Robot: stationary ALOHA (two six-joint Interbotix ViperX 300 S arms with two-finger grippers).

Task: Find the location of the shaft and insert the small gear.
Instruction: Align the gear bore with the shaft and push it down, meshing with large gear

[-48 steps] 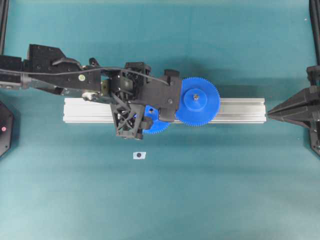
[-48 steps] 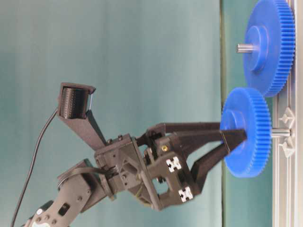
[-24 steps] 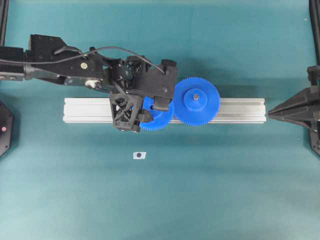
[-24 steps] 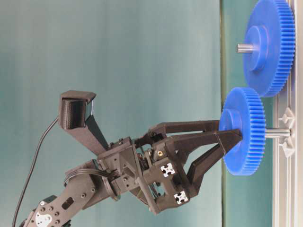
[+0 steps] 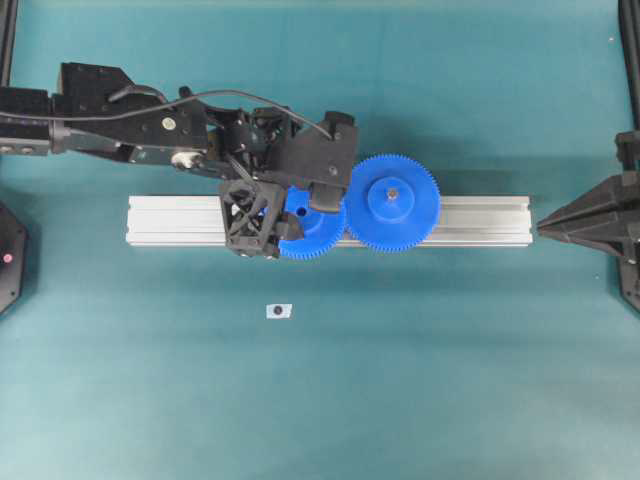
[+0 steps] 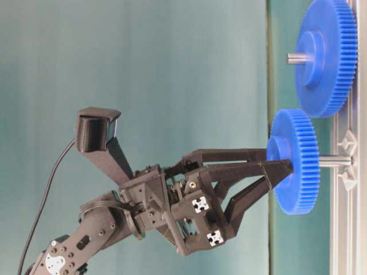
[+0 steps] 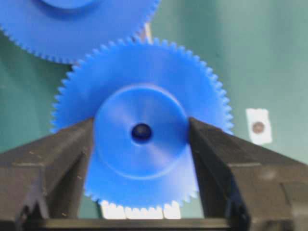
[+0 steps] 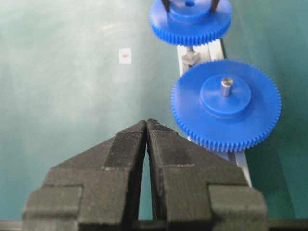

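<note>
Left tool [image 6: 280,169], seen from counter level: its fingers [image 7: 57,159] pinch the raised hub of the small gear [image 6: 296,161], one at 9 o'clock and one at 3 o'clock of the centre hole in the wrist view. A second ago the gear sat tilted, with only a short stub of the shaft [image 6: 334,161] showing behind it; it now stands squarer to the shaft and a longer bare length shows between gear and aluminium rail [image 6: 344,229]. Judged from this, the gear is lined up on the shaft, possibly just started onto its tip, but not pushed home. Overhead, the small gear [image 5: 312,228] has shifted toward 12 o'clock onto the rail [image 5: 470,220], its teeth just beside those of the large gear [image 5: 393,203] at its 3 o'clock. A small white tag [image 5: 279,311] lies on the counter at 6 o'clock. Farthest off, the right tool [image 8: 146,126] rests pressed together, well apart.
</note>
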